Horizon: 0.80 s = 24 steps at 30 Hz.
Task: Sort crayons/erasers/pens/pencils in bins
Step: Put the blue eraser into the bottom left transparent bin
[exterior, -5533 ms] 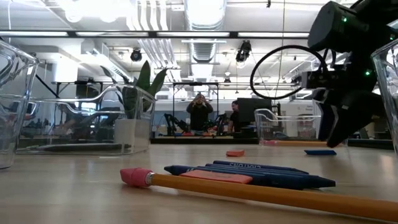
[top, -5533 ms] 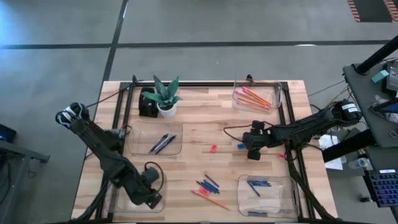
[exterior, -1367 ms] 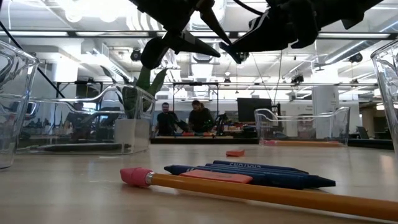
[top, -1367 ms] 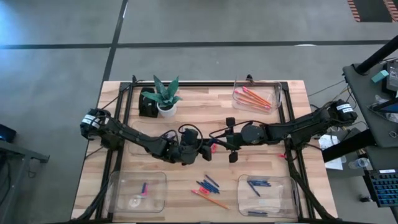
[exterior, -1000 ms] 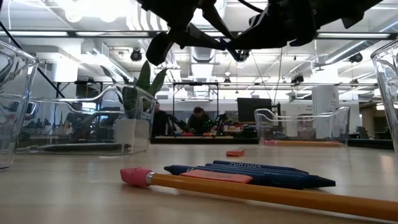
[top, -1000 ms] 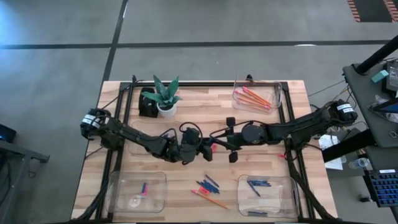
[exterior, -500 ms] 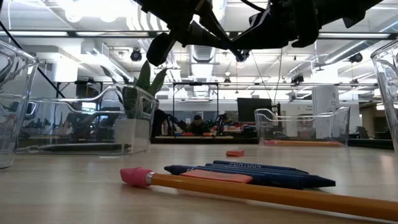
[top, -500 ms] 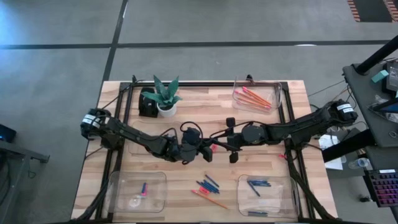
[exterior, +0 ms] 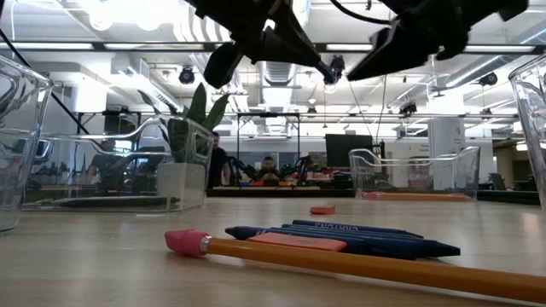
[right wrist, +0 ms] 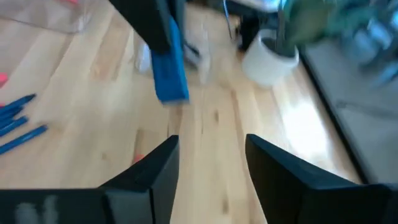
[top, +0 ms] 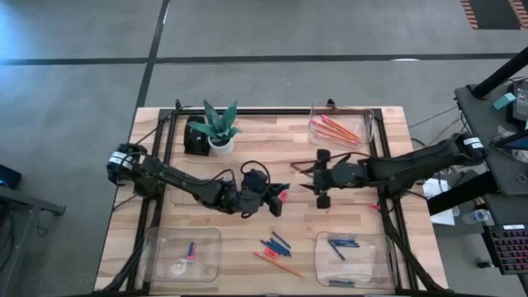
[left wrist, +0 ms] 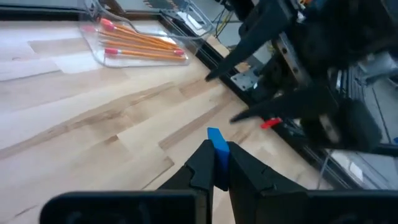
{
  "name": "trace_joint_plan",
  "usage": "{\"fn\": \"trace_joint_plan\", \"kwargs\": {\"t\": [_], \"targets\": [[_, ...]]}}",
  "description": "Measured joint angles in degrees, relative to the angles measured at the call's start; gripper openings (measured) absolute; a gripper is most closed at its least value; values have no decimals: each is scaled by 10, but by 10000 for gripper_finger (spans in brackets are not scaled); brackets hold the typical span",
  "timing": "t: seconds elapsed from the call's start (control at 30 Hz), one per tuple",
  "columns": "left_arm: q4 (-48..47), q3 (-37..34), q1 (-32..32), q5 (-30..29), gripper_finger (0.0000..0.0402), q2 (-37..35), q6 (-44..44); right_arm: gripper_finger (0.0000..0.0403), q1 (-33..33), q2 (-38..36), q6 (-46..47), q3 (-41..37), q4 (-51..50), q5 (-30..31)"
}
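Left wrist view: blue eraser (left wrist: 217, 140) pinched in left claw (left wrist: 214, 163).

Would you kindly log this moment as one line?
left end effector: shut on blue eraser | right end effector: open, apart from it | both above mid-table

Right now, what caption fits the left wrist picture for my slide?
Left gripper pinches a blue eraser above the table; open right gripper draws away beyond.

The place was a big robotics lab or workshop hall. It had a grey concrete floor (top: 272, 78), open ceiling ducts (exterior: 277, 72) with strip lights, people (exterior: 270, 170) sitting at far benches, and a wooden desk (top: 272, 157) in a black frame.
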Motion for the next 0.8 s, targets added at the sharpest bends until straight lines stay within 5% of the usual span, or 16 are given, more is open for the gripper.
{"fn": "trace_joint_plan", "kwargs": {"t": [0.33,0.6,0.8], "targets": [[-58,3,-39,256,12,-60,-50,171,0,-54,146,-4,-150,-4],[-183,4,-154,279,12,-150,-216,171,0,19,123,-11,-92,-4],[-451,3,-247,284,12,-185,-478,170,0,99,87,-10,-28,-4]]}}
